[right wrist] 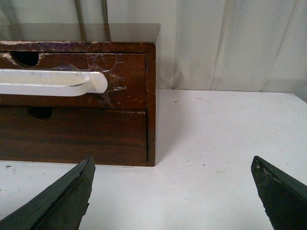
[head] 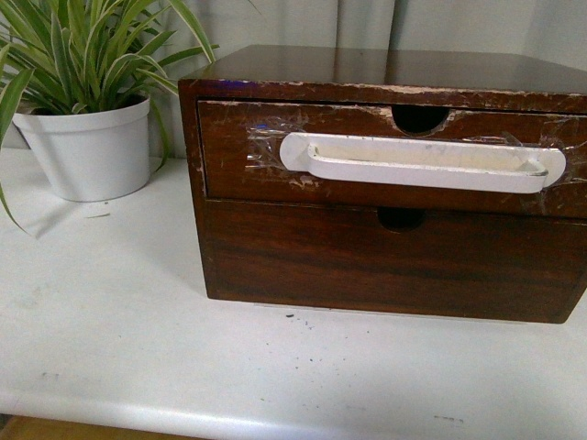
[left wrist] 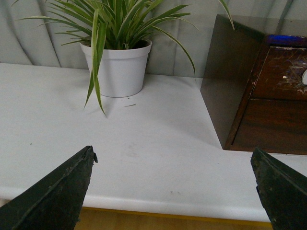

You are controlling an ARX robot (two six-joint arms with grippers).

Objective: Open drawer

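Note:
The drawer [head: 248,151] is the upper one in a dark brown wooden chest: scuffed, shut, with a long white plastic handle [head: 422,163] taped on and a half-round notch in its top edge. It also shows in the right wrist view [right wrist: 129,79], with the handle's end [right wrist: 91,82]. Neither arm shows in the front view. My left gripper [left wrist: 172,158] is open and empty above the white table, left of the chest. My right gripper [right wrist: 172,165] is open and empty above the table, before the chest's right corner.
A plain lower drawer [head: 367,261] without a handle sits under the upper one. A white pot with a striped green plant [head: 87,147] stands left of the chest. The white table [head: 138,339] ends in a front edge near the grippers. A curtain hangs behind.

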